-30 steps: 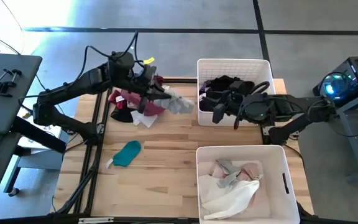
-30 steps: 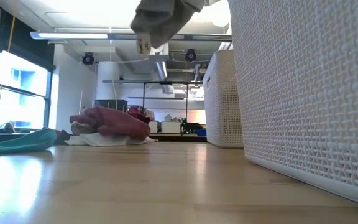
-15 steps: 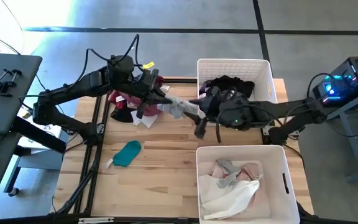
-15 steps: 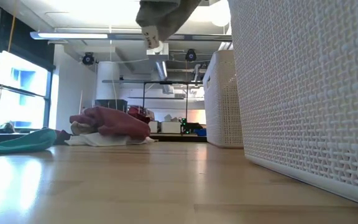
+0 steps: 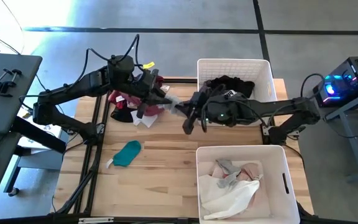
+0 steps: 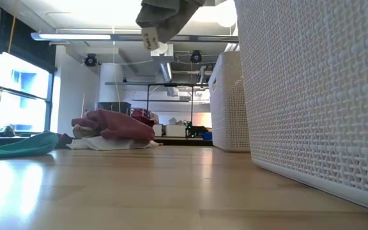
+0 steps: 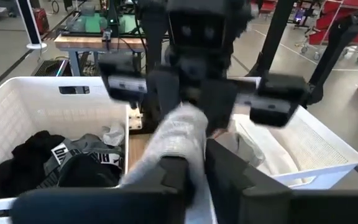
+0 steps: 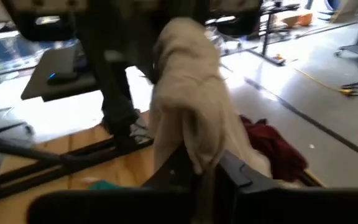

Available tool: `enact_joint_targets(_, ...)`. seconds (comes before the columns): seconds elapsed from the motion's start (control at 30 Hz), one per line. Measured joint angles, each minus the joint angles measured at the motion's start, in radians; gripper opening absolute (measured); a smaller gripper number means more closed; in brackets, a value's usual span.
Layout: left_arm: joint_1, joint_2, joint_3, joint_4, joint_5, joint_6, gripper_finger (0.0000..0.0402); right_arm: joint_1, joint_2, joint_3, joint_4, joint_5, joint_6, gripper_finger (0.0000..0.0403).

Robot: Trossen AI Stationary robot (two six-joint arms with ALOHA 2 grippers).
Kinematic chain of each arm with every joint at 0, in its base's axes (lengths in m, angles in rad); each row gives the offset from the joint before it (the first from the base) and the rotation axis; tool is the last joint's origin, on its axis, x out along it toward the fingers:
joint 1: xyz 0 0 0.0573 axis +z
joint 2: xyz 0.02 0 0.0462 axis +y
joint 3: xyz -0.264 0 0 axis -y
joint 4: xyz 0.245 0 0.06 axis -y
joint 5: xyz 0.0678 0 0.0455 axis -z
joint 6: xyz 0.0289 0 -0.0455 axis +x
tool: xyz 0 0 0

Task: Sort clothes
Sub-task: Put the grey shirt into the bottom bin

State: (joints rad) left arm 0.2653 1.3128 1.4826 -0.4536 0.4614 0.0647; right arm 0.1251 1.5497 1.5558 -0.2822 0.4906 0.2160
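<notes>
A pale grey garment [image 5: 173, 102] is held in the air between my two grippers, above the table's far middle. My left gripper [image 5: 165, 99] is shut on its left end. My right gripper [image 5: 181, 108] is shut on its right end. The low view shows the garment [image 6: 165, 16] hanging high above the table, a white tag [image 6: 149, 38] at its bottom. A pile of maroon, black and white clothes [image 5: 131, 104] lies on the table under the left arm. A teal garment [image 5: 128, 153] lies flat nearer the front. My left gripper pinches one end of the grey garment [image 7: 178, 148] between its two fingers, coming nearly level from the table's left. The cloth runs on from there to the other gripper, clear of the table. My right gripper pinches a bunched part of the garment [image 8: 194, 140] between its two fingers, coming nearly level from the table's right. The cloth bulges above the fingers, and the garment is lifted clear.
A white bin [image 5: 234, 63] at the far right holds black clothes. A second white bin [image 5: 286, 180] at the near right holds white, pink and grey clothes. Bare wood lies between the teal garment and the bins.
My right gripper has come from over the far bin toward the table's left, sinking a little and rolling, and has taken hold of the grey garment. The left gripper has stayed in place with the garment, which still hangs clear of the table.
</notes>
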Motion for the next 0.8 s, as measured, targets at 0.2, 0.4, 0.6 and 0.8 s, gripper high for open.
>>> enact_joint_targets(0.2,0.019,0.000,0.000,-0.084,-0.025,0.034,0.0115,0.091,-0.081,0.000,-0.028,0.044,0.091,0.0012)
enact_joint_targets(0.4,0.048,0.000,0.000,-0.162,-0.093,0.031,0.0144,0.248,-0.187,0.000,-0.251,-0.153,0.441,0.0008)
enact_joint_targets(0.6,0.056,0.000,0.000,-0.166,-0.101,0.064,0.0144,0.433,-0.225,0.001,-0.497,-0.347,0.972,0.0004)
enact_joint_targets(0.8,0.056,0.000,0.000,-0.167,-0.152,0.071,0.0144,0.574,-0.209,0.001,-0.750,-0.468,1.392,0.0002)
